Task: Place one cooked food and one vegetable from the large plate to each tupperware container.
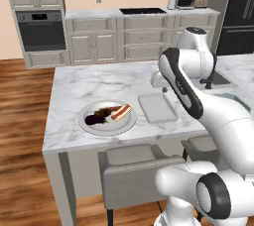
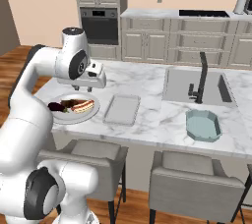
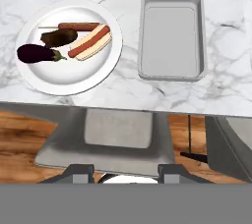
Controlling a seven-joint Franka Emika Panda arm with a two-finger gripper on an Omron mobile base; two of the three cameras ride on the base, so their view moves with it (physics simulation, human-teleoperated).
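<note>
The large plate (image 3: 74, 73) lies on the marble island left of the pale rectangular tupperware container (image 3: 171, 36), which is empty. On the plate are a dark purple eggplant (image 3: 37, 53), a brown lumpy piece (image 3: 59, 36), a sausage on a stick (image 3: 76, 25) and a hot dog in a bun (image 3: 91, 42). My gripper (image 3: 127, 171) hangs above the counter's front edge, between plate and container; its fingers stand apart with nothing between them. From the right base view the gripper (image 2: 81, 88) hovers over the plate (image 2: 74, 117). The teal container (image 2: 203, 126), also empty, sits far right by the sink.
A sink (image 2: 197, 83) with a black faucet (image 2: 202, 73) is set in the island behind the teal container. Grey stools (image 2: 93, 156) (image 2: 197, 179) stand along the near side of the island over a wood floor. My own arm hides part of the counter's right in the left base view.
</note>
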